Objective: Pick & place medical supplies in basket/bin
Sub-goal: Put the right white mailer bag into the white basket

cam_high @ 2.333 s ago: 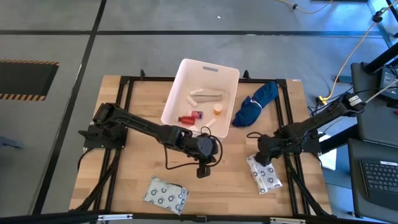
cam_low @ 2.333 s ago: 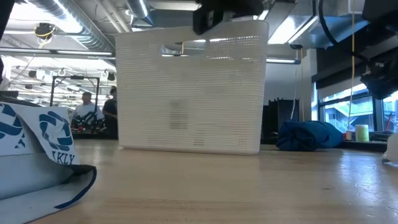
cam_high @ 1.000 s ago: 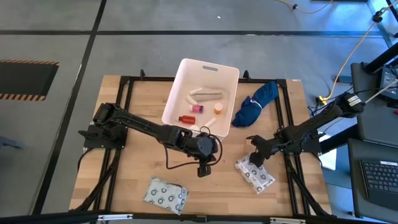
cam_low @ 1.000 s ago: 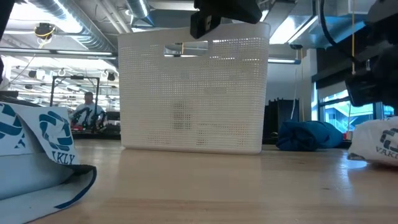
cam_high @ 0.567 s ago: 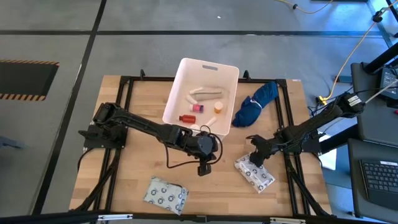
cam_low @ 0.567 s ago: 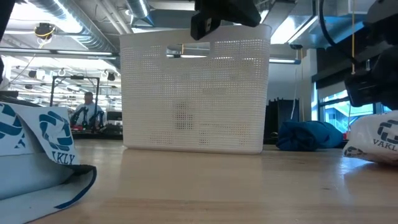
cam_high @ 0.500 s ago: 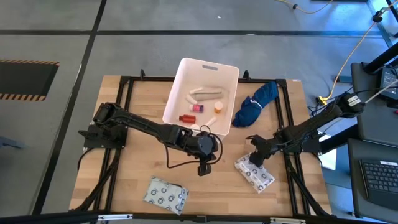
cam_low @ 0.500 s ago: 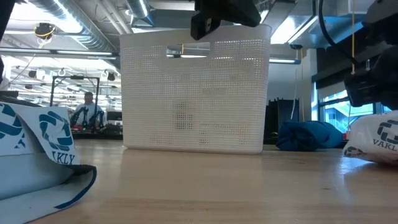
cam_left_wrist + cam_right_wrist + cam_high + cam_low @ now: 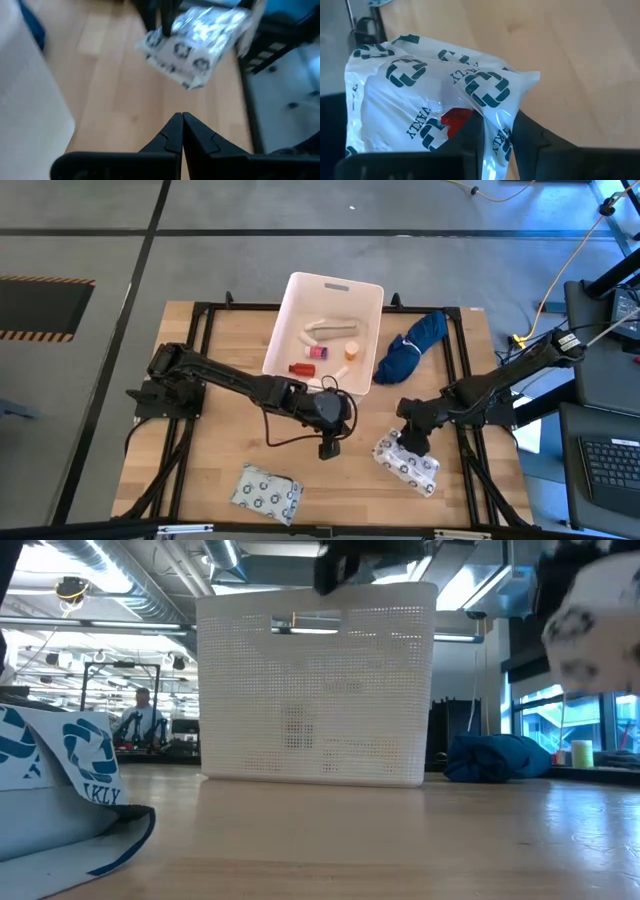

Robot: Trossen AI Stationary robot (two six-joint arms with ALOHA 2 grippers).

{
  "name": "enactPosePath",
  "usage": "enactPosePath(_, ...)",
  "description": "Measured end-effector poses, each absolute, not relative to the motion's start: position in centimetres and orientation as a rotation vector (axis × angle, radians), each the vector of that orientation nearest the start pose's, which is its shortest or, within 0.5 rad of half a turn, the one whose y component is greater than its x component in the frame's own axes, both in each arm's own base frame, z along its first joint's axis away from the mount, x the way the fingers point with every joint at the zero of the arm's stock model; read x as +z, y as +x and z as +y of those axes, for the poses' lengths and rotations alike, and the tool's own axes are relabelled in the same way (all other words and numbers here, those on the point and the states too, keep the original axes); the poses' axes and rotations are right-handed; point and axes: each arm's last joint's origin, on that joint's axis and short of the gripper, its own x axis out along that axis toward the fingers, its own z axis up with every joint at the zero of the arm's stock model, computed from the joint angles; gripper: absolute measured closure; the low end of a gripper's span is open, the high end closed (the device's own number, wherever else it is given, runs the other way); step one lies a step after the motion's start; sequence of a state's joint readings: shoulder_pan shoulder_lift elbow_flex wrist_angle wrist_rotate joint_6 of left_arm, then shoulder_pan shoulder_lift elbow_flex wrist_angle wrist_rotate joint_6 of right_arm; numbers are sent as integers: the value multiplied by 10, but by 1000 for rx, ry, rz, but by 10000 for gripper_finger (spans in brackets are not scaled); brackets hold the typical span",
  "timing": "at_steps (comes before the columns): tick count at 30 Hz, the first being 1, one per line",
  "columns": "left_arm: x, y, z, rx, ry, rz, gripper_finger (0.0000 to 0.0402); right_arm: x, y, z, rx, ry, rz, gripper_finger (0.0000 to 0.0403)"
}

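Because our right gripper (image 9: 495, 135) has pinched one corner of the white soft plastic packet printed with dark crosses (image 9: 407, 463), it hangs above the wooden table (image 9: 220, 350) near the white rectangular plastic basket (image 9: 372, 310), while our left gripper (image 9: 181, 131), fingers together, waits nearby.

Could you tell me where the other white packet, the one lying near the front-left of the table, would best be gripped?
Probably from straight above, pinching a loose edge: the white packet lies flat and soft on the wooden table, apart from everything else, with bare wood all round it.
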State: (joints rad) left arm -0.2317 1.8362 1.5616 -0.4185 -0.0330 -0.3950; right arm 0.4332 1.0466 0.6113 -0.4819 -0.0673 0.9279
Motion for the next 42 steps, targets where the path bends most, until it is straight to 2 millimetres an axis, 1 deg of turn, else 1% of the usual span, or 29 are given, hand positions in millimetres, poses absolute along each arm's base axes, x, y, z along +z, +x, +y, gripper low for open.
enactPosePath(3, 307, 401, -94, -85, -305, 623, 399, 234, 179, 85, 44, 602, 1029, 335)
enactPosePath(6, 328, 394, -93, -139, -304, 541, 399, 264, 181, 84, 61, 518, 1003, 332)
enactPosePath(12, 377, 368, -89, -228, -285, 373, 398, 327, 181, 79, 33, 337, 827, 334)
enactPosePath(16, 407, 343, -83, -247, -249, 283, 399, 367, 181, 75, 6, 238, 660, 332)
enactPosePath(20, 431, 319, -77, -257, -204, 205, 399, 404, 183, 67, -80, 157, 444, 331)
enactPosePath(24, 447, 299, -72, -259, -141, 159, 399, 436, 192, 53, -217, 57, 174, 332)
enactPosePath(27, 454, 286, -69, -239, -106, 147, 400, 453, 202, 39, -325, -21, -9, 330)
enactPosePath(30, 457, 276, -65, -200, -96, 168, 397, 458, 219, 23, -426, -142, -67, 329)
enactPosePath(33, 456, 269, -62, -159, -87, 209, 397, 447, 246, 5, -515, -220, -26, 328)
enactPosePath(37, 451, 264, -60, -133, -80, 275, 400, 415, 287, -24, -610, -273, 113, 328)
enactPosePath(40, 445, 263, -60, -119, -70, 334, 398, 384, 319, -46, -644, -294, 214, 328)
enactPosePath(42, 441, 262, -59, -114, -65, 373, 396, 363, 337, -59, -646, -305, 287, 328)
